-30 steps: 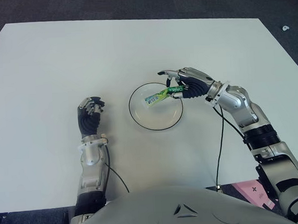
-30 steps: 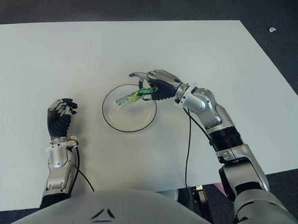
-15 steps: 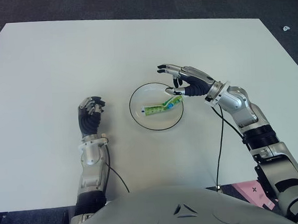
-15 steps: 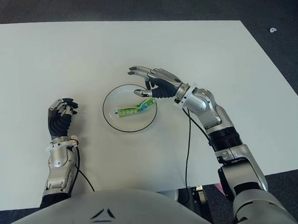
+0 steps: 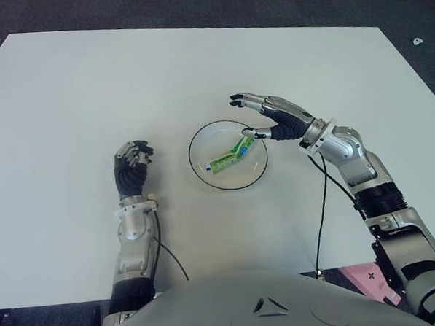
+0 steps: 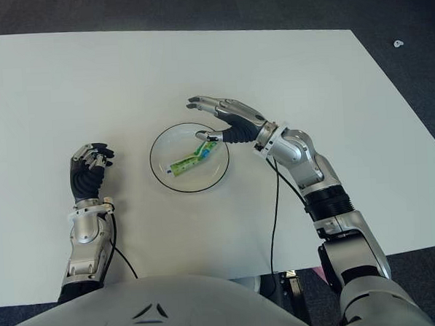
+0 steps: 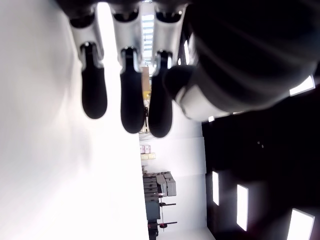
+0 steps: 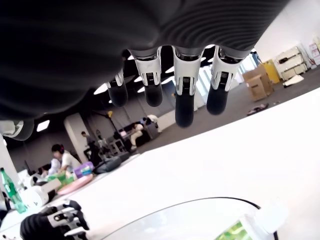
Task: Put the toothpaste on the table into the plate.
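Green, white-capped toothpaste [image 5: 229,156] in plate [image 5: 203,173]

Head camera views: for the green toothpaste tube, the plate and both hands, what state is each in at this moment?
Green toothpaste tube: lying at a slant inside the plate, not held.
White round plate with dark rim: upright on the white table, holding the tube.
Right hand: open, fingers spread over the plate's right edge, holding nothing.
Left hand: curled shut, holding nothing, to the left of the plate.
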